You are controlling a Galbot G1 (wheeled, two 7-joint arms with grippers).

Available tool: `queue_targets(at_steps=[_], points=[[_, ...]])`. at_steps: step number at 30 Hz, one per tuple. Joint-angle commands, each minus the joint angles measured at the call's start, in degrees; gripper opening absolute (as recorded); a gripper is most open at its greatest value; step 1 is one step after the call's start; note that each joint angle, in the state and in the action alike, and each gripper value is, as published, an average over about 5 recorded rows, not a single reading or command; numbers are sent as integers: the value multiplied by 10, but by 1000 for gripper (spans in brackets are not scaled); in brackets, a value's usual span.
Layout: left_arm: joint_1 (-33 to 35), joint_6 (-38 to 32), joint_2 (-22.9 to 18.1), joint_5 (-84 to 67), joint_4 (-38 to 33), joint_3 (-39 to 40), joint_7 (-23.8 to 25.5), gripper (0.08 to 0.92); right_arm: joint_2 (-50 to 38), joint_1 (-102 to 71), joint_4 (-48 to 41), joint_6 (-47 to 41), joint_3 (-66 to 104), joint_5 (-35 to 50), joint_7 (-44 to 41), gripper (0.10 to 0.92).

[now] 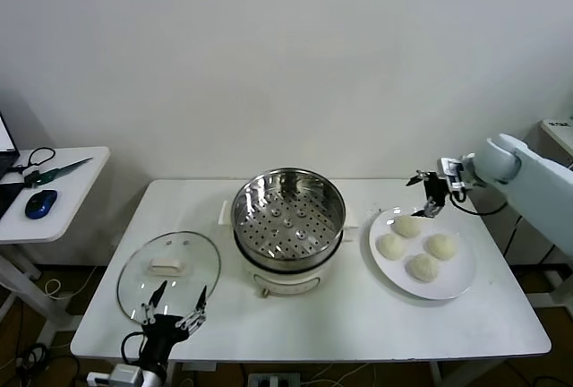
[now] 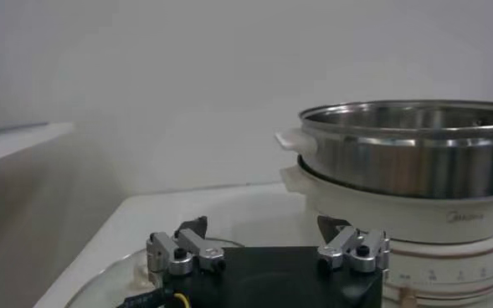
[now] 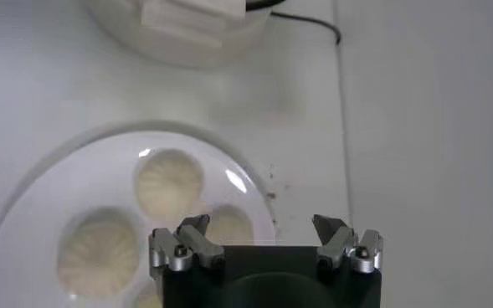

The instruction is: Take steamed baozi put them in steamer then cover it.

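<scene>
Several white baozi lie on a white plate at the table's right. The empty steel steamer stands on its white cooker base in the middle. The glass cover with its white handle lies flat on the table at the left. My right gripper hovers open and empty over the plate's far edge. In the right wrist view it is above the plate rim, with baozi just ahead. My left gripper is open and empty at the cover's near edge, and the left wrist view shows it facing the steamer.
A side table with a blue mouse stands at the far left. The cooker base's handle and a black cable show beyond the plate. The wall is close behind the table.
</scene>
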Motion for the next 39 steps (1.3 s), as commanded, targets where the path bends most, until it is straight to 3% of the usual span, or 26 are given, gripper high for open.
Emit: queue_targets(at_steps=[1,24,39], points=[[-7,1,-3,-1,4,3,3,823,75,46,-105,3,-76,2,-46,823],[-20,4,-1,3,29,6,5,823,153,-85,-244,27,60,-122,-14,823],[-19,4,-2,5,32,7,3,823,173,-96,-286,31,103,-146,2,812]])
